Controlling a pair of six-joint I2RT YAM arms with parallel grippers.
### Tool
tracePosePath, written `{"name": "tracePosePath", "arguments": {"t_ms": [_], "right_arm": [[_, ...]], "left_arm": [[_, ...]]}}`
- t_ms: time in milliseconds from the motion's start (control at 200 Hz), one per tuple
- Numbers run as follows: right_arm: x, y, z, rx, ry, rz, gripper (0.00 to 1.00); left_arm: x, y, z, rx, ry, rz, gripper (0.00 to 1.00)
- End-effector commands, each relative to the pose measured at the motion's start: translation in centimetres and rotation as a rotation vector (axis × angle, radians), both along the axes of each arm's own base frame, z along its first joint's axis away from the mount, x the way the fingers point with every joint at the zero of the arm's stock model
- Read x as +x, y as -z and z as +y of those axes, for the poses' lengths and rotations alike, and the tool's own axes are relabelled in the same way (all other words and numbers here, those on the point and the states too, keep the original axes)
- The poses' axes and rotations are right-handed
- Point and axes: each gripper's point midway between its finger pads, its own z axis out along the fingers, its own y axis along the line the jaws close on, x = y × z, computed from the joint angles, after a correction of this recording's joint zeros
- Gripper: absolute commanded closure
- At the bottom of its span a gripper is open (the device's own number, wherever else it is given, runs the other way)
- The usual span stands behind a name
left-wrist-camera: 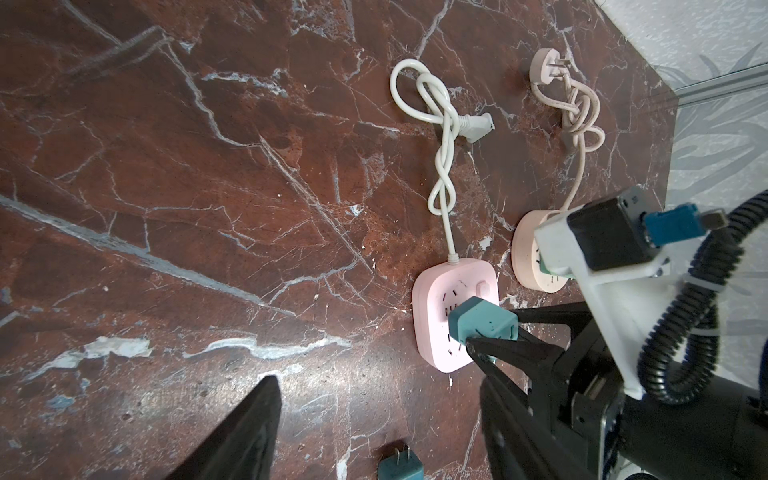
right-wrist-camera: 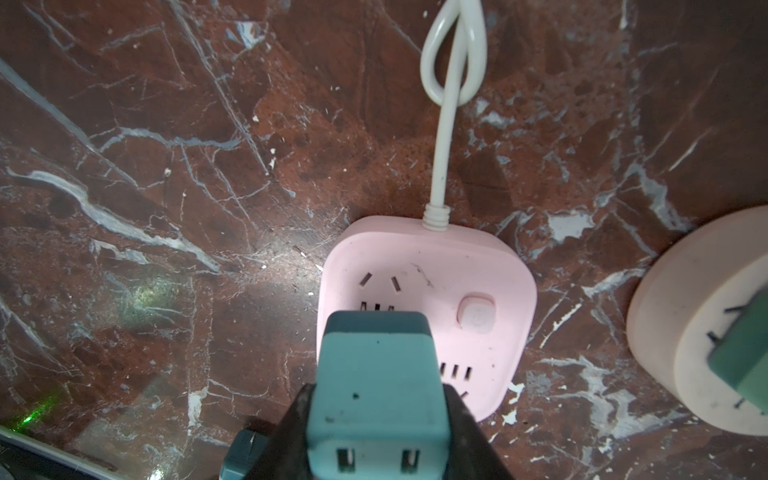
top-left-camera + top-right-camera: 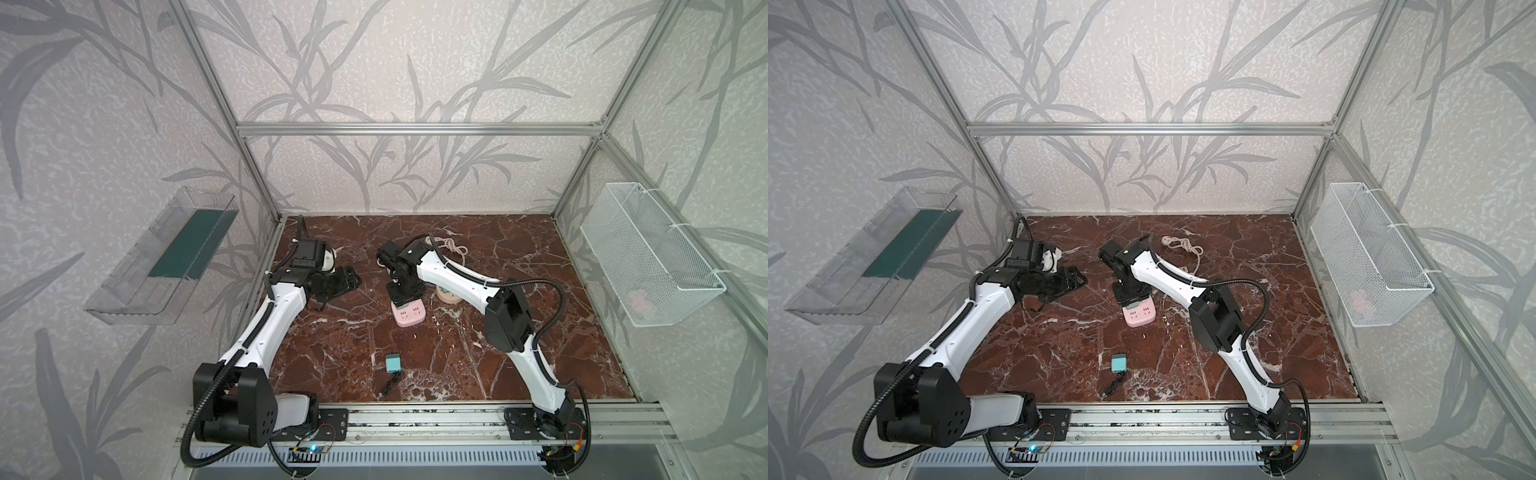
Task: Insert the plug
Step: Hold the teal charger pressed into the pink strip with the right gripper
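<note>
My right gripper (image 2: 377,395) is shut on a teal plug (image 2: 376,382), its black fingers (image 2: 457,419) pressing both sides. It holds the plug against the face of the pink square power strip (image 2: 478,274), and the prongs are hidden. In both top views this gripper (image 3: 405,297) points down over the strip (image 3: 409,316) at mid-table. The left wrist view shows the same plug (image 1: 482,324) on the strip (image 1: 440,291). My left gripper (image 1: 376,382) hangs open and empty left of the strip (image 3: 1140,316). A second teal plug (image 3: 392,363) lies nearer the front.
A round pale socket (image 2: 681,332) with a dark green plug (image 2: 744,357) stands right beside the strip. Knotted cords (image 1: 440,124) trail toward the back wall. A wire basket (image 3: 648,257) hangs on the right wall, a clear tray (image 3: 162,257) on the left.
</note>
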Motion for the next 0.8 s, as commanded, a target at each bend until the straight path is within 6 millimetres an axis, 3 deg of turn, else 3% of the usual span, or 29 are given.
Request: {"name": "tracePosePath", "arguments": {"t_ms": [0, 795], "right_arm": [[-0.8, 1.3, -0.8, -0.071, -0.026, 0.06, 1.0], [-0.9, 7.1, 0.2, -0.146, -0.053, 0.172, 1.0]], "left_arm": [[-0.3, -0.4, 0.0, -0.007, 0.004, -0.011, 0.25], [-0.3, -0.4, 0.0, -0.012, 0.006, -0.01, 0.25]]}}
